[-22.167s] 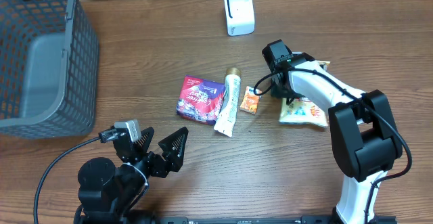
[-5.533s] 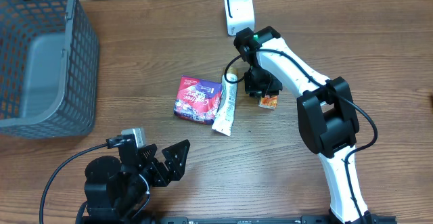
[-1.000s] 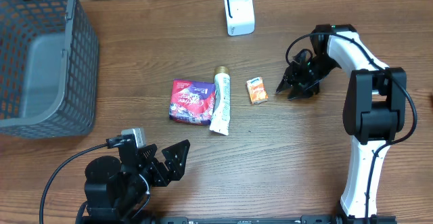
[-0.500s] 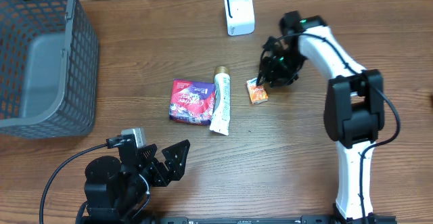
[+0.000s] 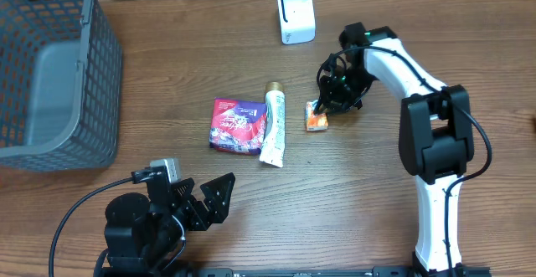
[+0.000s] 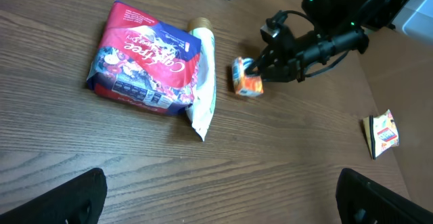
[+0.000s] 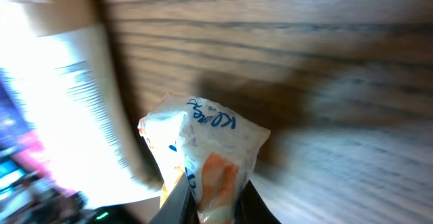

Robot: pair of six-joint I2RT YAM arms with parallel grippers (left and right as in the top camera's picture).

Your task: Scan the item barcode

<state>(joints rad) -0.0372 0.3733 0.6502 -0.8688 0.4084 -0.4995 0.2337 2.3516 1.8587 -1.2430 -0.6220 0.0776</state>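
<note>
Seen from overhead, my right arm [image 5: 435, 143] rises from its base at 5 o'clock on the wooden table [image 5: 377, 227], runs straight up toward 1 o'clock, folds at the elbow and slants back down toward 8 o'clock, ending near the middle of the table. The right gripper [image 5: 328, 103] at its tip is clenched on the orange packet [image 5: 315, 115], pinching the packet's edge at 2 o'clock. My right wrist camera shows the crinkled white-and-orange wrapper standing up from between my fingertips [image 7: 177, 207], with blurred wood grain behind it. I cannot tell whether the packet is clear of the wood or resting on it. The packet sits just at 3 o'clock of a white tube [image 5: 274, 126], apart from it, and the tube lies against a purple and red snack bag [image 5: 237, 126] on its 9 o'clock side. The white scanner [image 5: 296, 13] stands at 12 o'clock on the table, well apart from the packet, which lies toward 5 o'clock from it. A grey mesh basket [image 5: 105, 68] fills the 10 o'clock corner. My left arm [image 5: 134, 227] is folded low at 7 o'clock, its left gripper [image 5: 203, 200] spread fully apart, grasping nothing and pointing toward 2 o'clock. My left wrist camera also picks up a second packet [image 6: 382, 130] lying alone at 3 o'clock.
</note>
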